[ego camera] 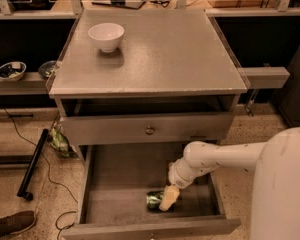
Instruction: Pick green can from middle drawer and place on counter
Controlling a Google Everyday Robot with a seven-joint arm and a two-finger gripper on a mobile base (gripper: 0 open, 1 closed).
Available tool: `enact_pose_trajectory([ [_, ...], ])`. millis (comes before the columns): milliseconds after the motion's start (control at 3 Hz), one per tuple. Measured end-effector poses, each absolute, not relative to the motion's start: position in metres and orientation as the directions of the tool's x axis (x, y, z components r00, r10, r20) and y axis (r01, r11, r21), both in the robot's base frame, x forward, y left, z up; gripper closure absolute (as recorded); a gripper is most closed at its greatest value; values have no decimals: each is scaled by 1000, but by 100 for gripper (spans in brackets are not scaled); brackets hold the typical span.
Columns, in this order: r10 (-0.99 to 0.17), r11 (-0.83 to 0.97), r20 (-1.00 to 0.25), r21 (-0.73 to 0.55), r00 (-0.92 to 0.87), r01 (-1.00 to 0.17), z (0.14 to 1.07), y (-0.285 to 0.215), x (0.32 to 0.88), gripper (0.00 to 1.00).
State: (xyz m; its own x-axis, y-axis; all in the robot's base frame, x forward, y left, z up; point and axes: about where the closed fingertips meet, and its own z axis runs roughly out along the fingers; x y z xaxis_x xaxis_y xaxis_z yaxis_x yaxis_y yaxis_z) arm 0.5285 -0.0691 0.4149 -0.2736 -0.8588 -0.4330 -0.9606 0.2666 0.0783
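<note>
Handling: green can [154,200] reads as a small thin-walled metal drink can. It is probably light and stiff along its length, but easy to dent if squeezed hard mid-body. Its shiny skin is likely slippery, and lying on its side it can roll. Full or empty: cannot tell.

Best hold, my call: across the round body near mid-length, pinching opposite sides with moderate force. Skip the ends, where it could pivot out on the lift.

Location: the can lies on its side on the plank floor of the middle drawer [110,179], which stands pulled open. It sits close to the drawer's front wall, a bit right of the drawer's centre, with its long axis roughly along that wall.

Gripper [169,198] is down inside the drawer too, in the front-right part, overlapping the can's right end. Spread, not clamped; cannot tell whether it actually touches the can. White arm [220,156] comes in over the drawer's right wall.

Above the drawer sits a shut drawer front with a brass knob [149,130], and above that the table [165,54], the drop target. It carries a white bowl [106,36] toward its far left.

Writing: none readable. The can shows only green with pale patches, no brand legible. No labels visible on the cabinet either.
</note>
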Motion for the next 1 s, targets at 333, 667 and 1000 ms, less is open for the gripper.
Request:
enact_pose_trajectory([
  [333,-857,266,-435,86,-276,-960,411,-69,526,0],
  [667,-851,263,-444,106,-282,-959,402,-67,520,0],
  [1000,-808,291,-485,166,-336,-942,389,-62,505,0],
])
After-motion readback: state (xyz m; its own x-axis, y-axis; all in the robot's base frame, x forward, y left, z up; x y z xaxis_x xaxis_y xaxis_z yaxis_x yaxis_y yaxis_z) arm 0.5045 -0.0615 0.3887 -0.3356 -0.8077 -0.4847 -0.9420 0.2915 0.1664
